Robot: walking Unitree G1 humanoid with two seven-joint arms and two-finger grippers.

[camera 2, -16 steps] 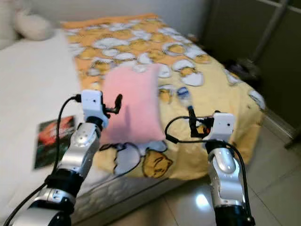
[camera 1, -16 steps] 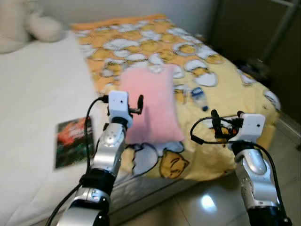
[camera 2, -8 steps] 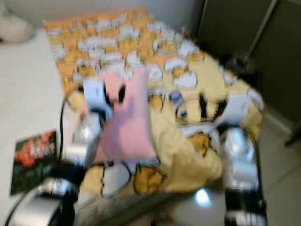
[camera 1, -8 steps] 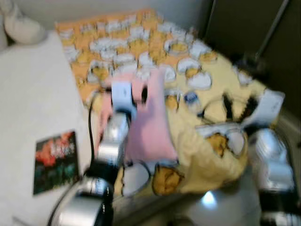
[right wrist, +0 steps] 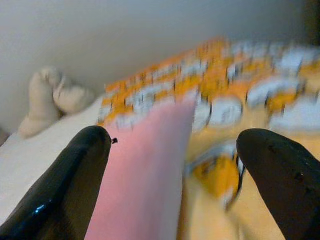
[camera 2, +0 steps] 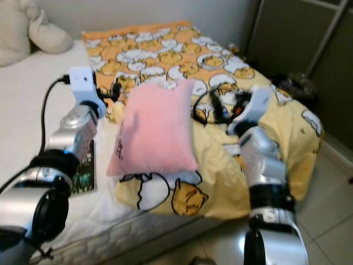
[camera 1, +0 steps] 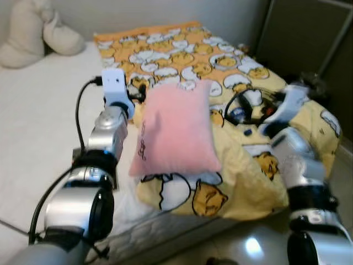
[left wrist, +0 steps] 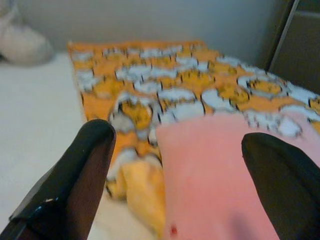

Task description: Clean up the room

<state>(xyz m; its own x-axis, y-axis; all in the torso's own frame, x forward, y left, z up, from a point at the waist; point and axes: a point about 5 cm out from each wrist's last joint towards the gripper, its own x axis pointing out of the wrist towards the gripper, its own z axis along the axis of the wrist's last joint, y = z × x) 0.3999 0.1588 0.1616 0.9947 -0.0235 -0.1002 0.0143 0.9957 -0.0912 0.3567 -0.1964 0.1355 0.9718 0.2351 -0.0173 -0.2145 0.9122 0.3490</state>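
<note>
Bed takes up most of the scene, its white sheet bare on the robot's left and a yellow-and-orange egg-print blanket spread over the rest, hanging off the near corner. Cream plush toy sits at the far end near the wall. Pink pillow lies on the blanket toward the near edge, tilted a little, between the two arms. A dark book lies on the sheet beside the left forearm, partly hidden by it. The left gripper hovers just beside the pillow's far left corner, its fingers spread wide with nothing between them. The right gripper is raised over the blanket to the pillow's right, fingers likewise wide apart and empty.

Judging from this, the step in hand is the approach to the pillow, both arms framing it. The next move likely calls for bringing the fingers in onto the pillow's two sides and pinching the soft fabric firmly enough to lift it.
</note>
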